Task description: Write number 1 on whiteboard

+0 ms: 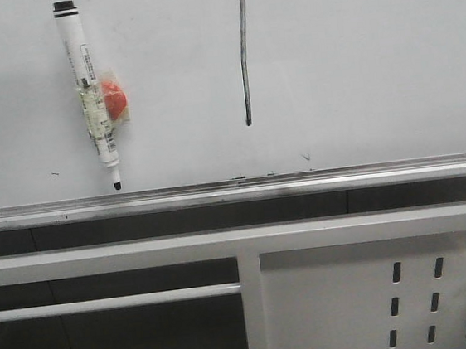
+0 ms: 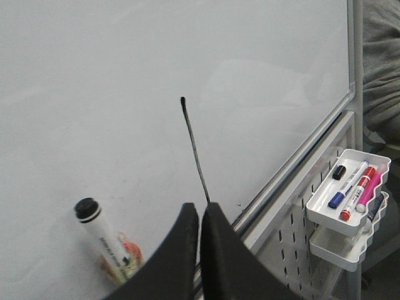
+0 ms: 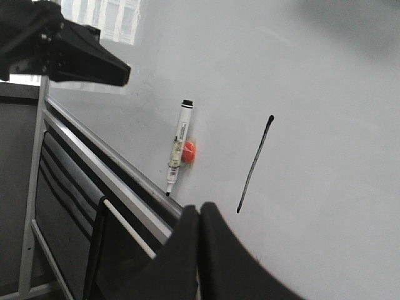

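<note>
The whiteboard (image 1: 354, 53) fills the upper front view, with its silver tray rail (image 1: 235, 191) along the lower edge. The number 1 (image 1: 244, 57) is a thin dark near-vertical stroke at the board's upper middle; it also shows in the left wrist view (image 2: 195, 150) and the right wrist view (image 3: 255, 164). A white marker pen (image 1: 89, 94) with a black cap hangs on the board at the left, tip down, with a red-orange holder (image 1: 115, 99) beside it. My left gripper (image 2: 199, 209) is shut and empty, off the board. My right gripper (image 3: 199, 209) is shut and empty. Neither gripper shows in the front view.
A white perforated metal panel (image 1: 380, 301) and frame bars (image 1: 113, 303) stand below the board. White trays (image 2: 348, 190) holding several markers hang on that panel at the right. The other arm's dark body (image 3: 62, 53) shows in the right wrist view.
</note>
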### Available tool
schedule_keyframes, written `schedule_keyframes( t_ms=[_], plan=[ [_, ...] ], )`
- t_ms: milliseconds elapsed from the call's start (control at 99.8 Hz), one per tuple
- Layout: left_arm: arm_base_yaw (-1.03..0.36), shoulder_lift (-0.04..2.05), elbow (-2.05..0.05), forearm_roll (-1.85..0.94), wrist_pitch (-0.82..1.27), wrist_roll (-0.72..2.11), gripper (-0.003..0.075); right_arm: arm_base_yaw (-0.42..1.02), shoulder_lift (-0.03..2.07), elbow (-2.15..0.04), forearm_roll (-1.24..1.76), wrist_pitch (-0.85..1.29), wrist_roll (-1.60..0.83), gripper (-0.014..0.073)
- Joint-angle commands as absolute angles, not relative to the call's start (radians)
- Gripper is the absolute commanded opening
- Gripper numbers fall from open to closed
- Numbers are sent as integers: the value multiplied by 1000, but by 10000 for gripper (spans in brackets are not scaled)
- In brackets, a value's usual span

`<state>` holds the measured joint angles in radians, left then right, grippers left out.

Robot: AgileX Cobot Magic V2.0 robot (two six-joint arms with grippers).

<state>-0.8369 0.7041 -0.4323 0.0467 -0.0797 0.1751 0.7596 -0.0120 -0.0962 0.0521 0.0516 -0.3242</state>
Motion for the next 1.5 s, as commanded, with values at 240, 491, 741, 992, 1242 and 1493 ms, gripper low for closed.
schedule_keyframes(
  t_ms=[240,491,741,992,1242,1493],
  plan=[
    [-840,340,-495,86,152,203,-20,753,-6,-121,44,-39,-328,-69],
    [-792,218,-482,231,337,78,-20,753,-6,-121,44,-39,-328,-69],
    [-589,154,-469,196,312,31,-20,753,-6,-121,44,-39,-328,-69],
    [-283,84,-396,71,220,31,-20,753,-6,-121,44,-39,-328,-69],
    [-96,83,-310,-85,174,31,-20,753,-6,-121,44,-39,-328,-69],
    [-36,28,-138,-77,143,31,-20,753,-6,-121,44,-39,-328,-69]
  ],
)
